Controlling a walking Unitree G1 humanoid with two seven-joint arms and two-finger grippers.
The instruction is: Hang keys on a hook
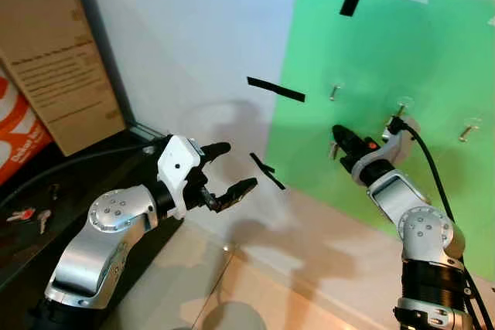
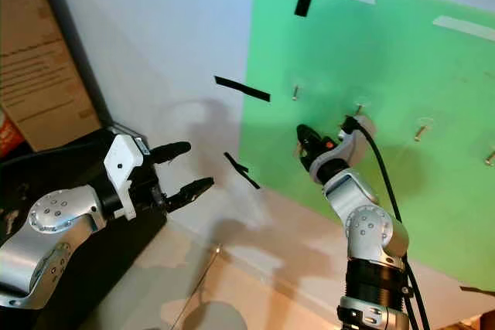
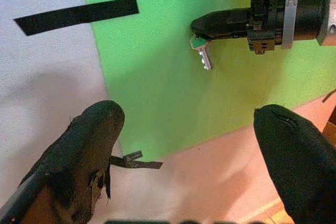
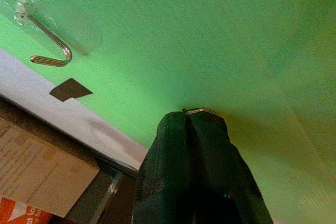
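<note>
My right gripper (image 1: pixel 338 135) is raised against the green board (image 1: pixel 387 52), shut on a key ring (image 4: pixel 202 112) pressed close to the board. A silver key with a green head (image 3: pixel 202 53) hangs just below its fingertips. A clear-based metal hook (image 1: pixel 335 90) sits on the board slightly above the gripper, with three more hooks (image 1: pixel 402 106) (image 1: pixel 468 127) further right. The nearest hook (image 4: pixel 50 45) is off to one side of the shut fingers, apart from the ring. My left gripper (image 1: pixel 224 171) is held open in mid-air left of the board, holding nothing.
A cardboard box (image 1: pixel 54 59) leans on the white wall at the left, above a dark table (image 1: pixel 93 168) where more keys (image 1: pixel 31 218) lie. Black tape strips (image 1: pixel 276 90) mark the wall and board. Pale tiled floor (image 1: pixel 255 291) runs below.
</note>
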